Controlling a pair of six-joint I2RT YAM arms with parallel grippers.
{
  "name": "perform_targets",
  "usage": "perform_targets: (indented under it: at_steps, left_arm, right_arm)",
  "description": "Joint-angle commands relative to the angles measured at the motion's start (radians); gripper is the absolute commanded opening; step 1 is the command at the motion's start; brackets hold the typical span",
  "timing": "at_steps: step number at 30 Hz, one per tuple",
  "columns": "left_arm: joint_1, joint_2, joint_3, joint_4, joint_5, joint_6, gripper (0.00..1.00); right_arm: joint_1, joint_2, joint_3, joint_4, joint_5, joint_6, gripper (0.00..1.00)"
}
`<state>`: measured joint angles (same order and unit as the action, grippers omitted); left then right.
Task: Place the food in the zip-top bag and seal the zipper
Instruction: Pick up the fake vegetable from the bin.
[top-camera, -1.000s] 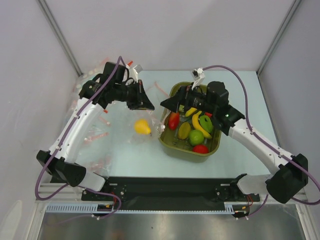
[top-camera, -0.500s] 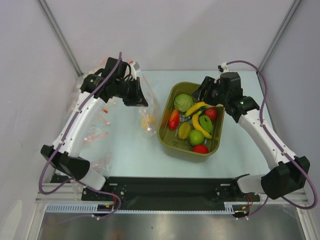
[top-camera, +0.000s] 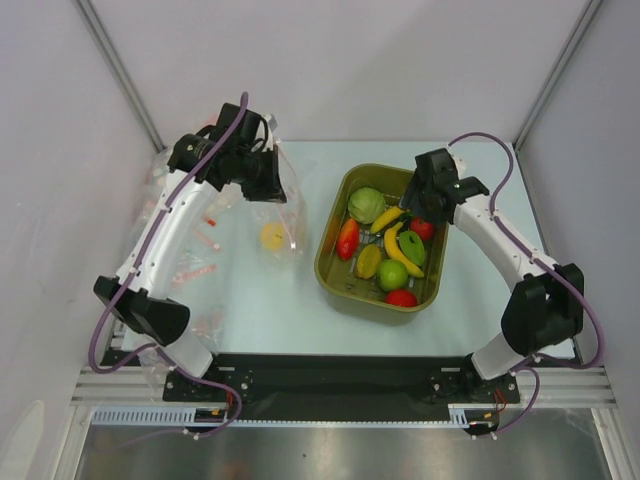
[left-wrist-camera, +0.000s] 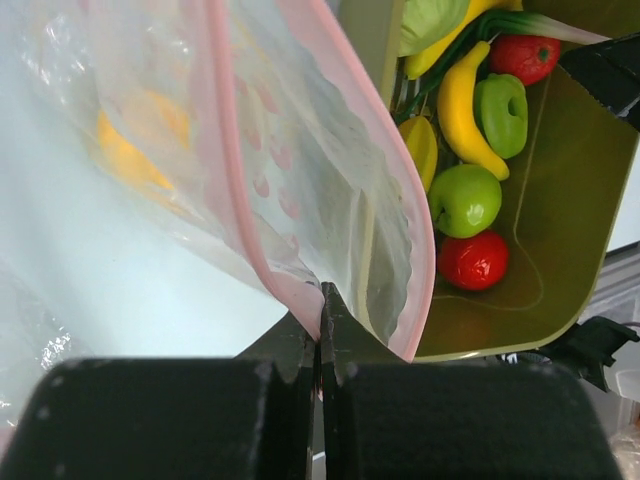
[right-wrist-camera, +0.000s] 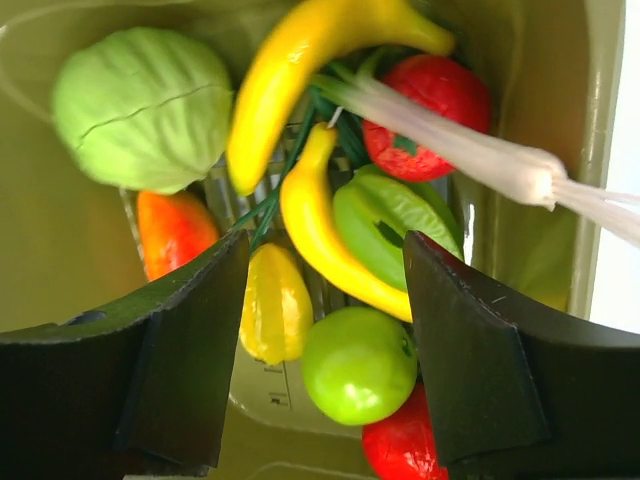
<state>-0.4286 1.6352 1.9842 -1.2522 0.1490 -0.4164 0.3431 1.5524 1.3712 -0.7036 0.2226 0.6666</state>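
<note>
- Food (top-camera: 368, 261) mostly lies in an olive-green tub (top-camera: 345, 283) on the right half of the desk (top-camera: 270, 300). The nearest piece is a red tomato (top-camera: 402, 297), and a green apple (top-camera: 392, 274) touches it just beyond.
- More clear bags (top-camera: 190, 270) with pink-red marks lie flat along the left edge of the desk, well apart from the tub.
- Two yellow bananas (top-camera: 403, 252) lie across the middle of the tub. A pale green cabbage (top-camera: 367, 205) sits in its far left corner.
- Just left of the tub is the zip-top bag (top-camera: 283, 222), held up by its far edge. One yellow fruit (top-camera: 272, 236) is inside, low in the bag.
- In the left wrist view, the two pink strips of the zipper (left-wrist-camera: 228, 150) stand apart, so the mouth is open and unsealed.
- At the bag's far end, the left gripper (left-wrist-camera: 320, 305) has its jaws pressed together on the pink rim.
- Over the far half of the tub, the right gripper (right-wrist-camera: 325, 290) hovers with its fingers partly open. They hold nothing, and the bananas and the apple show in the gap below.
</note>
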Motion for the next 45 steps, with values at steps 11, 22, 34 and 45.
perform_targets:
  at_steps: [11,22,34,45]
  left_arm:
    - [0.007,0.028,-0.001,0.036,0.017,-0.001,0.00]
    - [0.002,0.046,-0.004,0.051,0.023,-0.009,0.00]
    - [-0.006,0.107,0.128,-0.130,-0.227,0.022,0.00]
    - [-0.071,0.089,0.108,-0.171,-0.365,0.013,0.00]
  right_arm:
    - [-0.016,0.141,0.018,0.063,0.329,0.128,0.71]
    - [-0.018,0.181,0.017,0.202,0.432,0.076,0.45]
    - [-0.016,0.032,-0.066,0.380,0.255,-0.048,0.00]
    - [-0.013,-0.136,-0.165,0.522,0.008,-0.081,0.00]
